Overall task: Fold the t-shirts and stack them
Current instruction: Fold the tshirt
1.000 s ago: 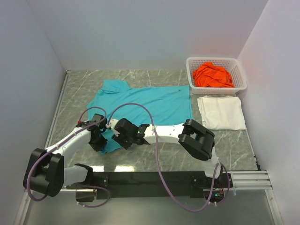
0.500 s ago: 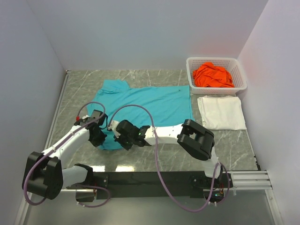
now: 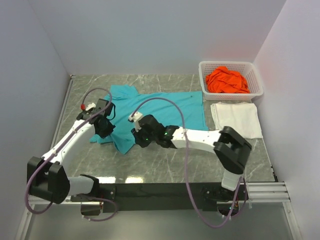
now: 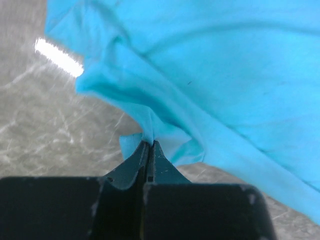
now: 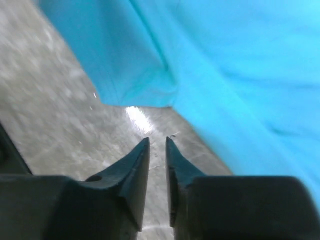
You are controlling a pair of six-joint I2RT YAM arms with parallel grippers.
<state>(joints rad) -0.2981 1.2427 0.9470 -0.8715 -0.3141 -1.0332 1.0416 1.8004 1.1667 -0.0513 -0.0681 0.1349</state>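
The marble table (image 3: 165,167) carries the teal t-shirt (image 3: 167,110) spread left of centre, its near-left part bunched. The folded white t-shirt (image 3: 236,120) lies to its right, in front of the basket (image 3: 230,63) holding the orange t-shirt (image 3: 227,81). The left gripper (image 4: 149,146) is clamped tight on a teal fold. The right gripper (image 5: 157,145) has its fingers slightly parted and holds nothing, over bare table just beside the teal hem.

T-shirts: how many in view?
3: teal cloth t-shirt mid-table; folded white cloth t-shirt right of it; crumpled orange cloth t-shirt in white plastic lattice basket, possibly hiding others.
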